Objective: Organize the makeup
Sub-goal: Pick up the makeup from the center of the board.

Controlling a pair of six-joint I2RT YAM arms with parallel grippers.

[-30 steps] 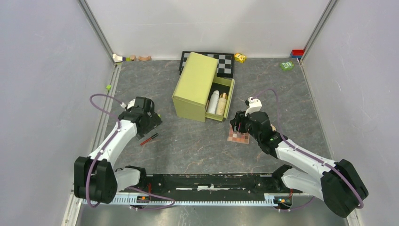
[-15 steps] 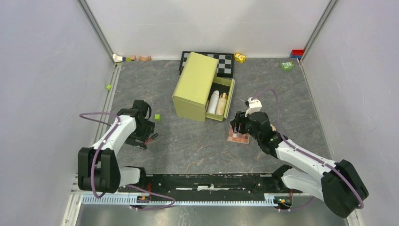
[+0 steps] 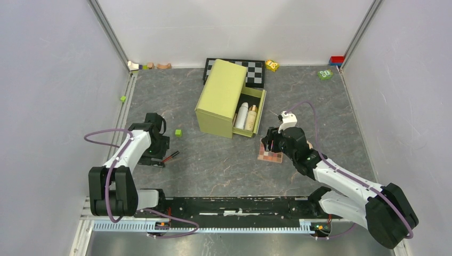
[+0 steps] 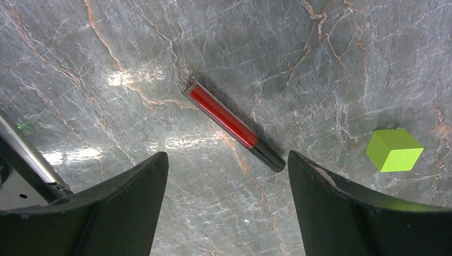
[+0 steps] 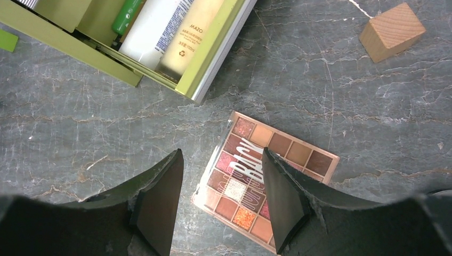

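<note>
The left gripper [image 4: 226,156] is released, its jaws spread wide with nothing between them. It hangs low over the table [image 3: 213,160]. In the left wrist view the red pencil [image 4: 224,120] lies just at 12 o'clock of the gap, slanting from 10 to 4 o'clock, its dark end nearest the right finger; whether that finger touches it I cannot tell. A green cube [image 4: 394,150] sits apart at 3 o'clock. From above, the arm hides only the 8 o'clock end of the pencil [image 3: 169,156], and most of it shows.

The right gripper [image 5: 222,154] is also released. Its jaws straddle the near corner of the palette [image 5: 290,154], which lies flat on the table. The right finger covers part of the palette's pans and the lettering across them is cut off. Contact between the tips and the palette is not clear. From above, the gripper hides only part of the palette [image 3: 269,156].

At 11 o'clock of the palette stands the green box [image 3: 221,96], its drawer [image 3: 261,114] pulled out toward 3 o'clock. In the drawer lie a white bottle [image 5: 154,26], a beige bottle [image 5: 189,32] and a green tube [image 5: 127,16], all cropped by the frame edge. A wooden cube [image 5: 392,32] sits at 2 o'clock of the palette. The box covers the near part of a chequered board [image 3: 256,69].
</note>
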